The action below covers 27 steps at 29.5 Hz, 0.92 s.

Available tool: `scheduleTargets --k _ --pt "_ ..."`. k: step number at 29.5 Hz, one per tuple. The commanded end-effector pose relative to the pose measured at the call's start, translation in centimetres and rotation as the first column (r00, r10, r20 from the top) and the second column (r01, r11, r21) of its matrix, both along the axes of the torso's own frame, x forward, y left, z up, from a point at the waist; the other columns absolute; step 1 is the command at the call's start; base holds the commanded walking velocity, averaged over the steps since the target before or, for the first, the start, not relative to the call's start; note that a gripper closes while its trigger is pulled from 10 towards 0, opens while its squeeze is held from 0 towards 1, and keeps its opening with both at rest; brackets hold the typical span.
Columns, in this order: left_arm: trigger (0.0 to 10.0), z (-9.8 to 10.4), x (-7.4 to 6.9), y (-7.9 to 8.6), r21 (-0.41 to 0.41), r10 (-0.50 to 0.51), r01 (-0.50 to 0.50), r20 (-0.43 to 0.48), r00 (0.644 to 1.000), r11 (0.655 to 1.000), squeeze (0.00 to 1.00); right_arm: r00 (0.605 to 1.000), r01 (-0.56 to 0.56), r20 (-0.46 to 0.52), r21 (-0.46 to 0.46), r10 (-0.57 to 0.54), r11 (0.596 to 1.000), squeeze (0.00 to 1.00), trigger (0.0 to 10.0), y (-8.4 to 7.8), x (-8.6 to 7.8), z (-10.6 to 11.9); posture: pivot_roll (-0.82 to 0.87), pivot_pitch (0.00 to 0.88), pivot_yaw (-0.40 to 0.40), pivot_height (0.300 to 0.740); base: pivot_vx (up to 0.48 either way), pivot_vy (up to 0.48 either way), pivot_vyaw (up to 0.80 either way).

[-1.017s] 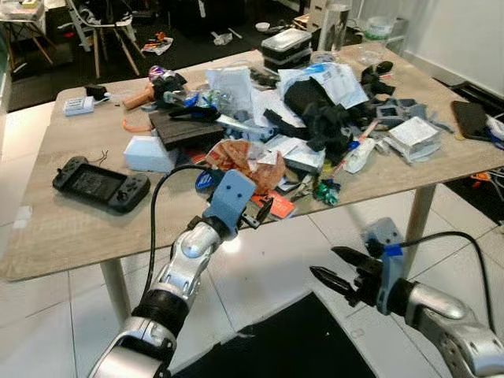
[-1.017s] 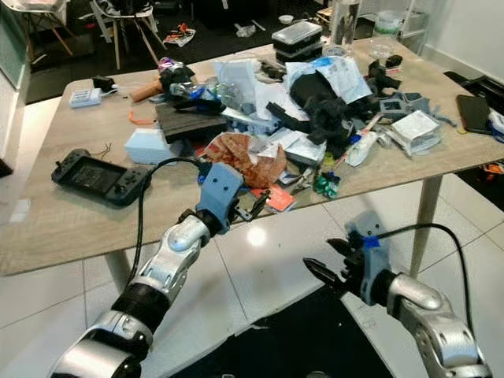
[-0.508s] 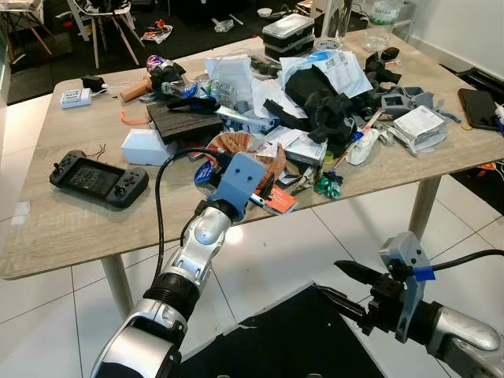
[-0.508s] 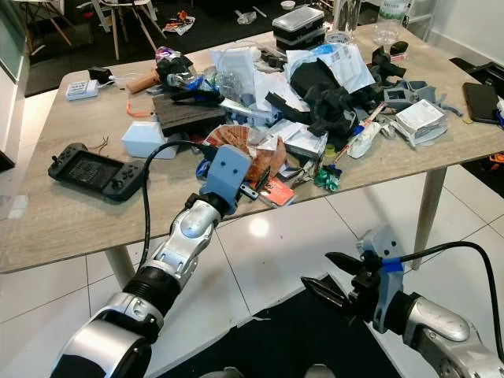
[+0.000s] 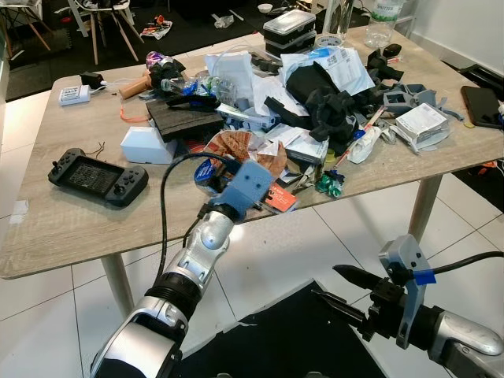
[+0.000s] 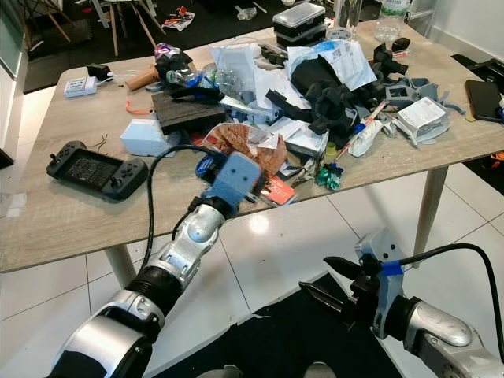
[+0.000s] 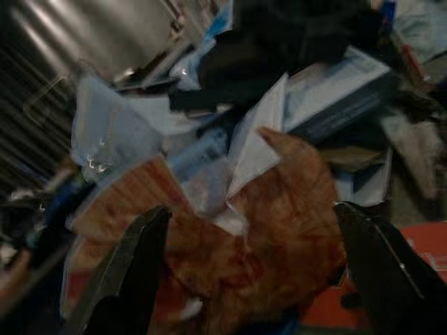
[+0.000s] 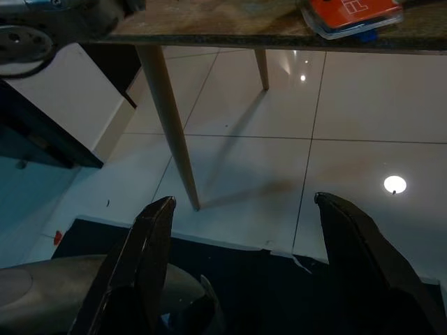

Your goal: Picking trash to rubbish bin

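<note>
Reaching left gripper [image 7: 244, 272] spread toward brown wrapper [image 7: 258, 230]

Cluttered home room: wooden table [image 5: 47, 228] heaped with junk, game console [image 5: 98, 177], white floor tiles [image 5: 331, 236].

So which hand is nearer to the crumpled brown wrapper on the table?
The left. The left hand is right at the brown wrapper, open fingers on either side of it. The right hand is open, high over the floor, beyond the table edge.

Reddish-brown crumpled wrapper [image 7: 237, 230], orange card [image 8: 353, 14], pale wood-grain table [image 5: 63, 228], white tiled floor [image 8: 230, 160]
</note>
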<state>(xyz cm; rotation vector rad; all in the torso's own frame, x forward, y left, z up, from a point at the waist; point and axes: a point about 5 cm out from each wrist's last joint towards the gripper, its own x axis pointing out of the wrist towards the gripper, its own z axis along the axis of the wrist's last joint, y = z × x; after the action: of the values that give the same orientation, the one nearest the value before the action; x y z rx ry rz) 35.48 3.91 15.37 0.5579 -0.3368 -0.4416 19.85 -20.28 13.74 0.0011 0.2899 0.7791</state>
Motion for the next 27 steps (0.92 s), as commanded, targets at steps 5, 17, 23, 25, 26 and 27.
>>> scheduleTargets --k 5,17,23,25,26,27 --pt "10.0 0.32 0.08 0.29 0.097 -0.015 0.006 0.087 0.996 0.995 0.00 1.000 0.004 0.011 0.007 -0.004 1.000 0.00 10.0 0.28 -0.19 0.43 -0.21 0.172 0.135 0.740 0.000 0.000 0.00" --pt "10.0 0.22 -0.12 -0.11 0.166 -0.046 0.025 0.125 0.991 0.986 0.00 1.000 0.011 0.014 0.006 -0.011 1.000 0.00 10.0 0.24 -0.02 0.46 -0.21 0.172 0.136 0.740 0.000 0.000 0.00" --pt "10.0 -0.10 0.52 0.11 0.540 -0.156 0.005 0.235 0.959 0.842 0.00 0.998 0.051 0.026 -0.016 -0.050 0.999 0.00 10.0 -0.12 0.51 0.50 -0.22 0.167 0.137 0.740 0.000 0.000 0.00" --pt "10.0 -0.14 0.57 0.13 0.557 -0.162 0.004 0.235 0.958 0.831 0.00 0.998 0.053 0.027 -0.018 -0.052 0.998 0.00 10.0 -0.14 0.54 0.50 -0.22 0.167 0.137 0.740 0.000 0.000 0.00" --pt "10.0 -0.27 0.64 0.16 0.582 -0.171 0.006 0.229 0.958 0.813 0.00 0.998 0.057 0.028 -0.020 -0.056 0.998 0.00 10.0 -0.18 0.56 0.51 -0.22 0.167 0.137 0.740 0.000 0.000 0.00" --pt "10.0 -0.27 0.64 0.16 0.582 -0.171 0.006 0.229 0.958 0.813 0.00 0.998 0.057 0.028 -0.020 -0.056 0.998 0.00 10.0 -0.18 0.56 0.51 -0.22 0.167 0.137 0.740 0.000 0.000 0.00"
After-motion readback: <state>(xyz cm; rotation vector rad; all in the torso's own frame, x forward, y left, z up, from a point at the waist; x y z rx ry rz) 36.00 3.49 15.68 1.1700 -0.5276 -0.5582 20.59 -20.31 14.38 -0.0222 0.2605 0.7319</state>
